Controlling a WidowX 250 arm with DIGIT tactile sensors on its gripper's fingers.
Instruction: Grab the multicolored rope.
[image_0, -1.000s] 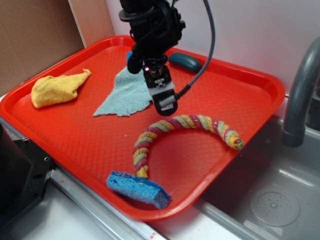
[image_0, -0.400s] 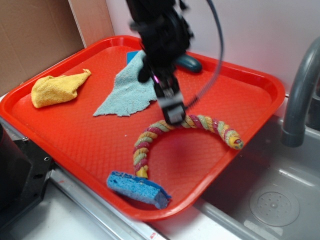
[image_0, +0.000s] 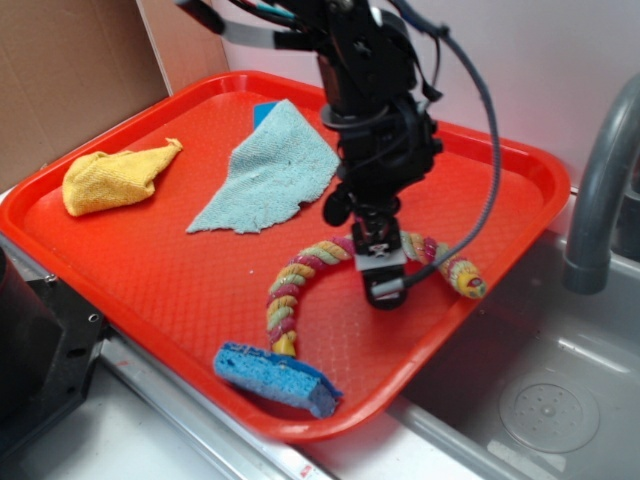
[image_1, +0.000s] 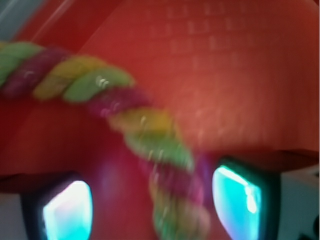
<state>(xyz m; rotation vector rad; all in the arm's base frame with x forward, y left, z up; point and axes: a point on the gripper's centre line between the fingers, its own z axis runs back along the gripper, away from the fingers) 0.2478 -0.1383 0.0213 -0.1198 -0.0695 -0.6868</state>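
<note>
The multicolored rope (image_0: 300, 272) lies in an arch on the red tray (image_0: 150, 250), one end against the blue sponge (image_0: 276, 377), the other knotted end (image_0: 464, 277) near the tray's right edge. My gripper (image_0: 384, 280) is down over the rope's top, right of its middle. In the blurred wrist view the rope (image_1: 150, 135) runs from the upper left down between my two fingertips (image_1: 67, 212), which stand wide apart on either side of it. The gripper (image_1: 155, 205) is open and holds nothing.
A yellow cloth (image_0: 115, 177) lies at the tray's left and a teal cloth (image_0: 268, 170) at its back middle. A grey faucet (image_0: 600, 200) and sink basin (image_0: 550, 410) are at the right. Brown cardboard (image_0: 70, 70) stands behind the tray at left.
The gripper has moved right and forward, from beside the teal cloth to over the rope, and come down lower. The rope, sponge and cloths have not moved.
</note>
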